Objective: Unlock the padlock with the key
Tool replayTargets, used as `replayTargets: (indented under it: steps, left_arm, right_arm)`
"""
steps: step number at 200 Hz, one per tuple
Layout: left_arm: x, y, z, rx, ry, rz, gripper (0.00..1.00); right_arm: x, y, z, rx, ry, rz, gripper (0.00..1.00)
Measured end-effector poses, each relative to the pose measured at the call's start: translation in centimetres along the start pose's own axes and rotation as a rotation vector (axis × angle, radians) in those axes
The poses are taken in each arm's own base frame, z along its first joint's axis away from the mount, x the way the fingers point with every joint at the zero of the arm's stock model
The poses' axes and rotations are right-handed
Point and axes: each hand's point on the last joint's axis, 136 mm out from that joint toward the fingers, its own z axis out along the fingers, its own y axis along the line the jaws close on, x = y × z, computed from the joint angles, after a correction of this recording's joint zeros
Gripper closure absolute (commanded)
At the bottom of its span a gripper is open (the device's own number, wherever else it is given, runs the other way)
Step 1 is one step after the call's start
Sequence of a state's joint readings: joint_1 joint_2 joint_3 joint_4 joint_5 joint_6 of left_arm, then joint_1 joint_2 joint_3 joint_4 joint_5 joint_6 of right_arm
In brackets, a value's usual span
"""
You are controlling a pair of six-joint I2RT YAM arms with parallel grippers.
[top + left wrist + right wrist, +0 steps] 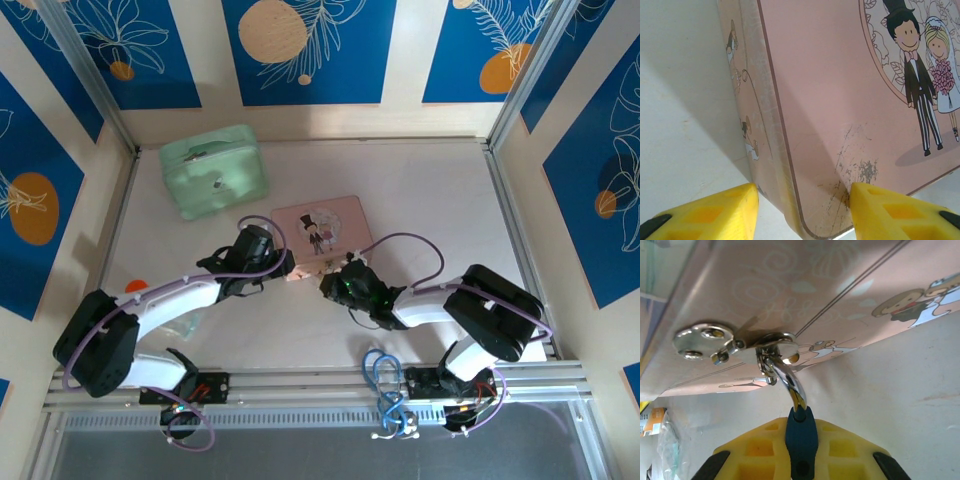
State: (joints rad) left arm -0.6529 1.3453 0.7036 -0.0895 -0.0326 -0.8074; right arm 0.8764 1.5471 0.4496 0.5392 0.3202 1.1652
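Blue wall panels [300, 45] with pale leaves and orange discs box in a white counter [430, 200]. On it a mint-green case [213, 172] sits toward the far left, and a pink tin [322, 228] lies flat nearer the middle, with a cartoon bride and groom on its lid. From where I stand both arms reach in to the tin's near edge, the left at its near left corner and the right just beside it. Up close, the left tool [804, 200] has its yellow fingers [715, 212] about half apart and set either side of that scuffed corner. One tip sits against the side wall and the other on the lid, so it looks clamped on the tin. The right tool [801, 424] is closed tight on the padlock [801, 445], pinching its small blue body between the yellow pads. The padlock hangs at the tin's front wall, its thin silvery shackle curving up and hooked through the shiny hasp [775, 347]. Left of the hasp, a round riveted plate [702, 340] is fixed to the same wall.
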Motion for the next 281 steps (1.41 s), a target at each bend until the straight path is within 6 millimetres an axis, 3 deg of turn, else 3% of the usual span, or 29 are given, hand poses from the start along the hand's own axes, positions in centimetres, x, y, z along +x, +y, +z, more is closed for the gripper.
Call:
replayTargets:
  steps: [101, 162, 198, 250, 281]
  left_arm:
    - [0.2, -0.9, 0.7, 0.052, 0.022, -0.002, 0.49]
    - [0.4, -1.7, 1.1, 0.096, 0.04, 0.0, 0.49]
    - [0.1, -1.8, 1.4, 0.106, 0.039, -0.005, 0.49]
    - [-0.2, -2.5, 2.2, 0.139, 0.047, -0.009, 0.49]
    - [-1.3, -2.3, 2.7, 0.137, 0.04, -0.009, 0.49]
  right_arm:
    - [-0.5, -1.2, -1.0, 0.054, -0.007, 0.015, 1.0]
    - [-0.9, -2.1, -1.3, 0.081, -0.05, -0.071, 1.0]
    - [-2.5, -2.4, -0.5, 0.022, -0.05, -0.115, 1.0]
    - [-2.7, -1.7, -0.9, -0.083, 0.084, -0.184, 1.0]
    - [-3.2, -0.8, 0.0, -0.106, 0.134, -0.19, 1.0]
